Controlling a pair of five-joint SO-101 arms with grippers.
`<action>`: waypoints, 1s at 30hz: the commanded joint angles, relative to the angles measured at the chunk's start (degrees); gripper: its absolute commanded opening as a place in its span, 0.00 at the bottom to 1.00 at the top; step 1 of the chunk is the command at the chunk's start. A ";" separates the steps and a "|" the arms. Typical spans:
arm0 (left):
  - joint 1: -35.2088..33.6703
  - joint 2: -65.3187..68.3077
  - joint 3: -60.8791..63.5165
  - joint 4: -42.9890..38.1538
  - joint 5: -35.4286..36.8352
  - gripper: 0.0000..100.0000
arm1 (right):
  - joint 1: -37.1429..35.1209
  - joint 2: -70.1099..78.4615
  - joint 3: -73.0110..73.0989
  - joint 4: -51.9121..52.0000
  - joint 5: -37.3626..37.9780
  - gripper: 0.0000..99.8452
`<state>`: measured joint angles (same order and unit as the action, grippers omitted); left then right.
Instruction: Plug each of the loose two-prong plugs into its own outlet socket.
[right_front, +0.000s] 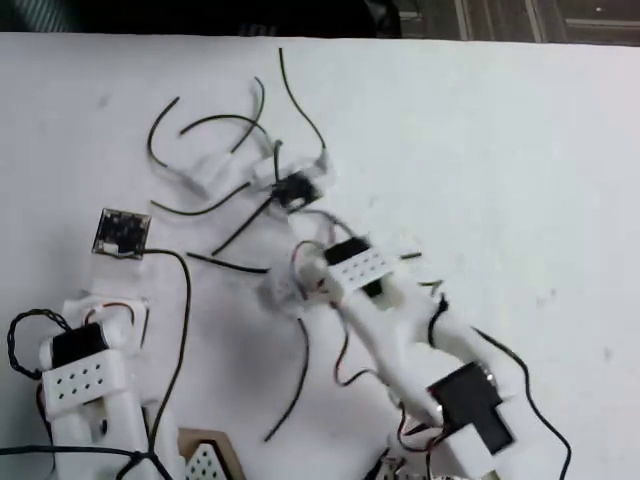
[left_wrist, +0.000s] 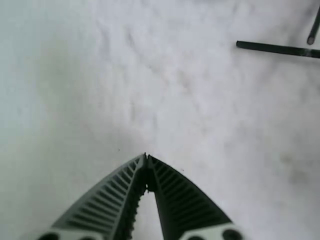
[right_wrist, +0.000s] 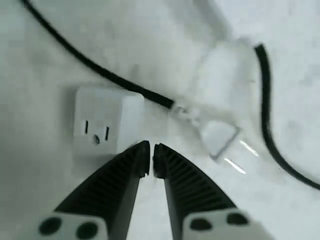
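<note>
Right gripper (right_wrist: 151, 152): jaws closed, empty, just beside white outlet socket (right_wrist: 102, 125); loose two-prong plug (right_wrist: 220, 140) lies near the socket; left gripper (left_wrist: 146, 161): closed, empty, over the table (right_front: 520, 150) at 8 o'clock

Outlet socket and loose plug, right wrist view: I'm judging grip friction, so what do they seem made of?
The outlet socket looks like white moulded plastic, smooth and matt, with rounded edges. The two-prong plug has a similar white plastic body; its prongs glint, probably bare metal.

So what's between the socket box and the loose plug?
Between socket box and plug, just a black cord end on bare table, in the right wrist view.
</note>
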<state>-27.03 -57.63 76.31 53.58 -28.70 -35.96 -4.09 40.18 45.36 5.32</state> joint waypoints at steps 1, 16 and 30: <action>0.66 -0.84 -0.18 -0.88 -0.26 0.03 | -9.10 -4.09 -3.08 0.04 -1.05 0.02; 0.66 -0.84 -0.18 -0.88 -0.26 0.03 | -14.20 -16.13 -10.99 18.15 -7.91 0.02; 12.62 -0.84 -6.51 9.49 4.84 0.25 | 23.16 -14.55 -10.99 12.62 1.23 0.02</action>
<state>-20.44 -57.63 75.16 57.71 -28.35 -18.99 -19.82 31.65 61.36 2.59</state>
